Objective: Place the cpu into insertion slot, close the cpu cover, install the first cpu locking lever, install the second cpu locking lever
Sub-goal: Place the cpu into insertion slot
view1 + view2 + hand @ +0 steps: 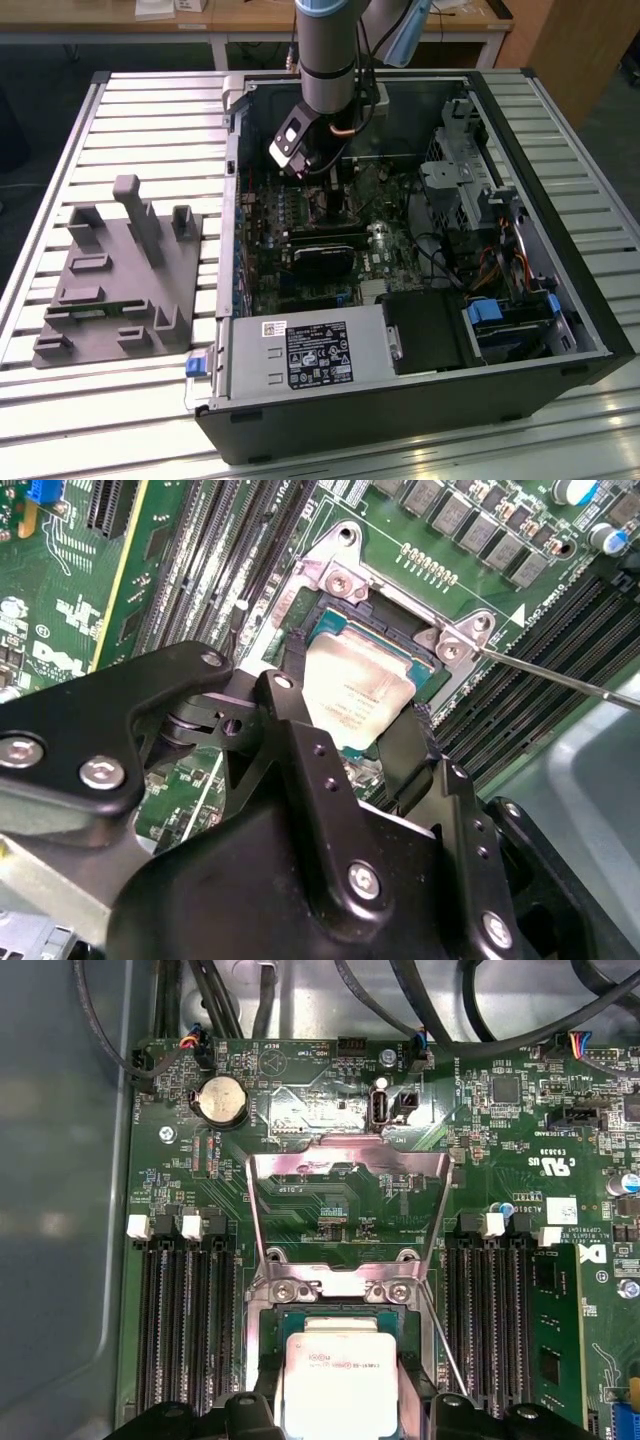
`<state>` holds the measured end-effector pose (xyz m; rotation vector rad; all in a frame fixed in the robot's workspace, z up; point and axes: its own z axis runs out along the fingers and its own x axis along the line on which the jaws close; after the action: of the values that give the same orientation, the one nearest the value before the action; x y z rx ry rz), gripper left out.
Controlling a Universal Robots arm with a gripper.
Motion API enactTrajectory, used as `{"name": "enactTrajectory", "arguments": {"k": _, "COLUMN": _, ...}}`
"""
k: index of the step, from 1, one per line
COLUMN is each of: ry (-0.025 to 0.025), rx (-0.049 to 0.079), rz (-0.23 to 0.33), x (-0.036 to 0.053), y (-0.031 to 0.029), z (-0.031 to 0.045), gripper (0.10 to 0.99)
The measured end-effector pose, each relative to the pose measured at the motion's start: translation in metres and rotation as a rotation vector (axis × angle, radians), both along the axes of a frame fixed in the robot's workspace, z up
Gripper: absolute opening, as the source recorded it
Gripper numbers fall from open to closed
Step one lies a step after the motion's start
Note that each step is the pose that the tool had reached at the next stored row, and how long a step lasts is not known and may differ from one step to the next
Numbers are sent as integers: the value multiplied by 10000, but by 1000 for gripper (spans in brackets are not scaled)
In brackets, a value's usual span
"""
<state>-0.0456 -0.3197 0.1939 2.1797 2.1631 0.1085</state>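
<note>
Holds the cpu (335, 1375) clenched between the 2 fingers (290, 730) of the gripper (345, 715), square over the insertion slot (322, 615), low within its silver frame. Leaves the cpu cover (350, 1163) swung open just beyond.

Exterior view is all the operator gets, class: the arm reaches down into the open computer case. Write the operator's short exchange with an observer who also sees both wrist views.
Operator: Where is the cpu?
Observer: In the second wrist view the cpu is at the insertion slot, held by the gripper.
Operator: Is the cpu cover down?
Observer: No. In the first wrist view the cpu cover stands flipped open, off the slot.
</note>
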Motion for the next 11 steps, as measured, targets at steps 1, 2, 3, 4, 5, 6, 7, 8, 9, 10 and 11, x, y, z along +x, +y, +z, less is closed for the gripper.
{"name": "enactTrajectory", "arguments": {"k": 1, "ry": -1, "rx": 1, "rz": 0, "x": 0, "y": 0, "z": 0, "gripper": 537}}
{"name": "enactTrajectory", "arguments": {"k": 2, "ry": -2, "rx": 2, "rz": 0, "x": 0, "y": 0, "z": -1, "gripper": 537}}
{"name": "enactTrajectory", "arguments": {"k": 3, "ry": -2, "rx": 2, "rz": 0, "x": 0, "y": 0, "z": -1, "gripper": 537}}
{"name": "enactTrajectory", "arguments": {"k": 4, "ry": -2, "rx": 2, "rz": 0, "x": 0, "y": 0, "z": -1, "gripper": 537}}
{"name": "enactTrajectory", "arguments": {"k": 5, "ry": -1, "rx": 2, "rz": 0, "x": 0, "y": 0, "z": -1, "gripper": 537}}
{"name": "enactTrajectory", "arguments": {"k": 6, "ry": -1, "rx": 1, "rz": 0, "x": 0, "y": 0, "z": -1, "gripper": 537}}
{"name": "enactTrajectory", "arguments": {"k": 7, "ry": -2, "rx": 1, "rz": 0, "x": 0, "y": 0, "z": -1, "gripper": 537}}
{"name": "enactTrajectory", "arguments": {"k": 8, "ry": -1, "rx": 2, "rz": 0, "x": 0, "y": 0, "z": -1, "gripper": 537}}
{"name": "enactTrajectory", "arguments": {"k": 9, "ry": -2, "rx": 2, "rz": 0, "x": 0, "y": 0, "z": -2, "gripper": 537}}
{"name": "enactTrajectory", "arguments": {"k": 10, "ry": -3, "rx": 4, "rz": 0, "x": 0, "y": 1, "z": -2, "gripper": 549}}
{"name": "enactTrajectory", "arguments": {"k": 11, "ry": -2, "rx": 3, "rz": 0, "x": 0, "y": 0, "z": -2, "gripper": 549}}
